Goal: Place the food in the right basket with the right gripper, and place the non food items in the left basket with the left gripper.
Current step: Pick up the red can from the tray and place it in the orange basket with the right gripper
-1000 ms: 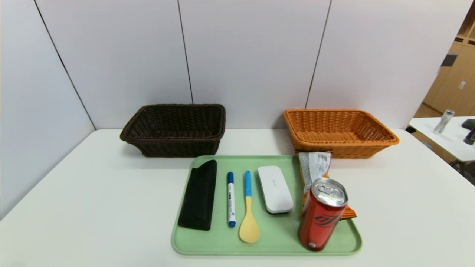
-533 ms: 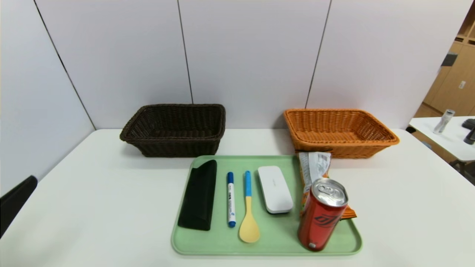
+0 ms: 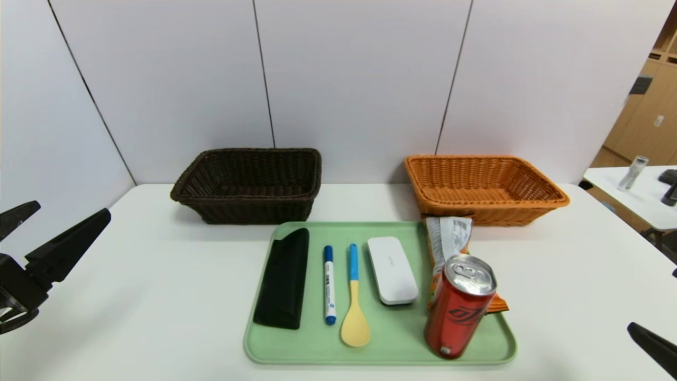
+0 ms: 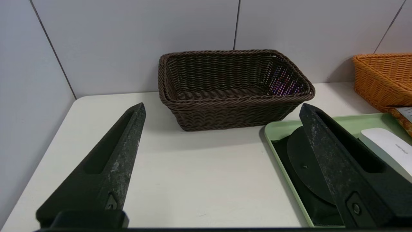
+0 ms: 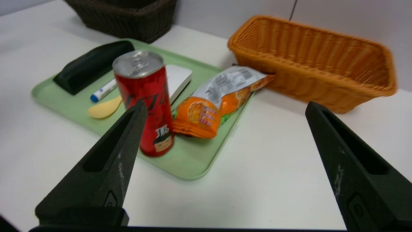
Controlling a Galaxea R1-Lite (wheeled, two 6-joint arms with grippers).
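1. The food, a red soda can [image 3: 459,305] standing upright and an orange snack bag [image 3: 448,244] lying just behind it, sits at the right end of the green tray [image 3: 312,349], the side nearest the right basket [image 3: 484,189].
2. The non-food items lie in a row to the left: black case [image 3: 283,277], marker [image 3: 329,283], spoon [image 3: 354,296], white case [image 3: 392,269], closer to the left basket [image 3: 248,185].
3. Both baskets look empty, so sorting has not begun.
4. The left hand [image 3: 50,225] hangs open and empty at the table's [image 3: 132,296] left edge; the right hand [image 5: 222,129] is open and empty near the right front corner.
5. Bare table flanks the tray. The bag's far end touches the orange basket, and the can blocks a frontal reach to it.
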